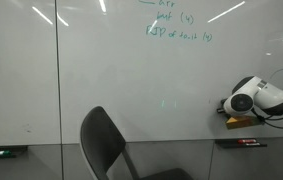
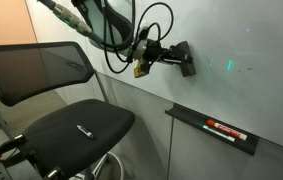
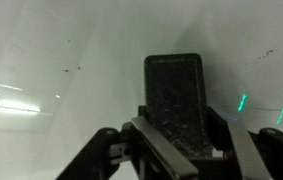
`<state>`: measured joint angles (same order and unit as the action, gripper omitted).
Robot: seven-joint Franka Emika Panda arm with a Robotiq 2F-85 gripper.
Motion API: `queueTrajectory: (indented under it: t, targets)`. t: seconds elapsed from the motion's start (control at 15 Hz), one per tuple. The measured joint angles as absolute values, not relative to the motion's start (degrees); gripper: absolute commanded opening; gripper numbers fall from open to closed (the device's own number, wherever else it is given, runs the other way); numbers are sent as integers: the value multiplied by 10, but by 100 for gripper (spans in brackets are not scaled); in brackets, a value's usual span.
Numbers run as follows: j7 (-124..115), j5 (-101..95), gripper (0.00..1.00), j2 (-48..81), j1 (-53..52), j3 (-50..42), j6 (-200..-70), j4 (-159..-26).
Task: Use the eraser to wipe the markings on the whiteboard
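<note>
Chair (image 2: 41,70), marker tray (image 2: 191,118) nr gripper (image 2: 176,57) w/ eraser (image 3: 173,100)

We face the glossy white whiteboard (image 1: 111,80) head-on from behind the black mesh office chair (image 1: 103,140) in an exterior view; in an exterior view we look obliquely along the whiteboard (image 2: 241,50), nearer, same chair (image 2: 71,140). Wrist view sits tight against the whiteboard (image 3: 61,50).

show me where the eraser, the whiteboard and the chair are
eraser (image 3: 173,95), wrist view, middle of its dark textured face
whiteboard (image 1: 111,70), an exterior view, bare white surface
chair (image 2: 36,68), an exterior view, middle of the backrest
</note>
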<state>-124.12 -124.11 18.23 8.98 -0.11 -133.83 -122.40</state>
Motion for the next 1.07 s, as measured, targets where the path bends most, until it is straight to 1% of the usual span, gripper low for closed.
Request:
queueTrajectory:
  t: [0.4, 1.07]
  targets:
    - [-1321, -1235, 32, 189, 87, 17, -1340, -1223]
    - [-1328, -1235, 32, 179, 23, 66, -1340, -1218]
